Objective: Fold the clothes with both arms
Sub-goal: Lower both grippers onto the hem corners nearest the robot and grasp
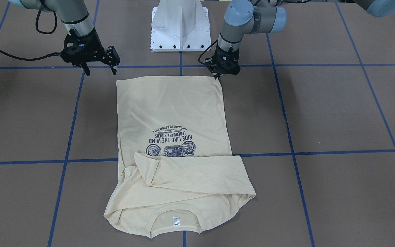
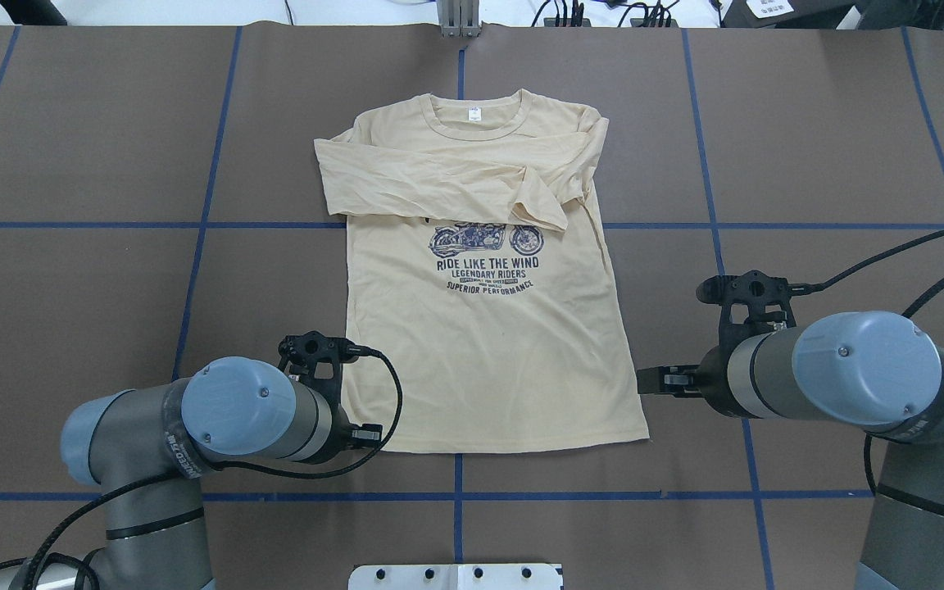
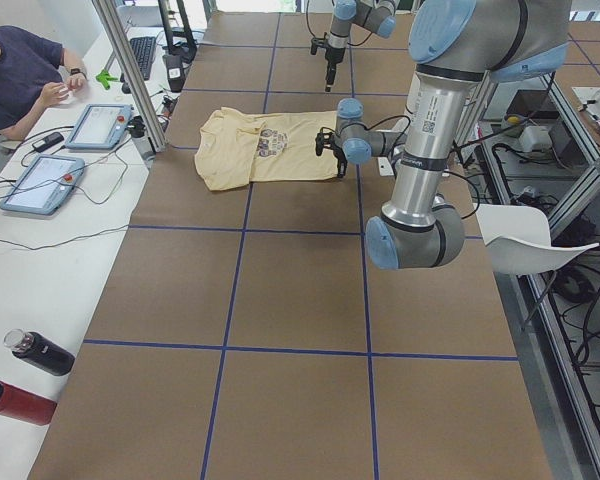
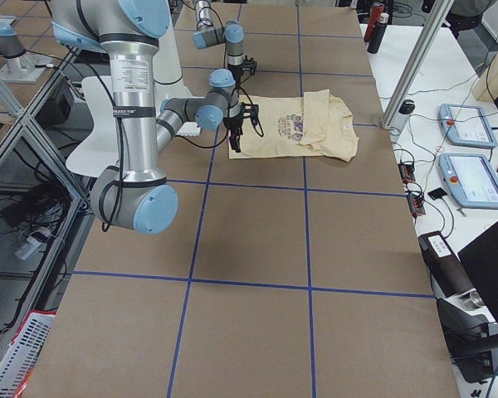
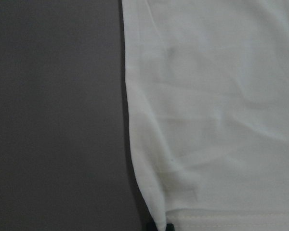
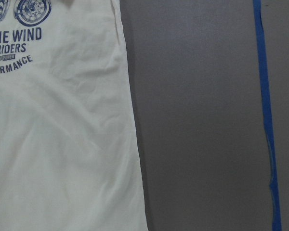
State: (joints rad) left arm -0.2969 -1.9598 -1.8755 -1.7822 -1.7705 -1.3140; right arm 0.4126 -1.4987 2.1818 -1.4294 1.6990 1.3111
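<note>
The cream-yellow T-shirt (image 1: 173,109) lies flat on the brown table, print up, neck away from me, with one sleeve (image 2: 439,176) folded across the chest. It also shows in the overhead view (image 2: 488,352). My left gripper (image 1: 217,76) is low at the hem corner on my left, its fingers together on the corner; the left wrist view shows the cloth (image 5: 212,120) close up with a dark fingertip at its bottom edge. My right gripper (image 1: 100,71) is open and empty, just outside the other hem corner (image 1: 117,81) and above the table. The right wrist view shows the shirt's side edge (image 6: 58,144).
The white pedestal base (image 1: 180,25) stands behind the hem, between the arms. Blue tape lines (image 1: 286,154) cross the table. An operator (image 3: 20,80) sits at a side desk with tablets (image 3: 105,125), beyond the table's far edge.
</note>
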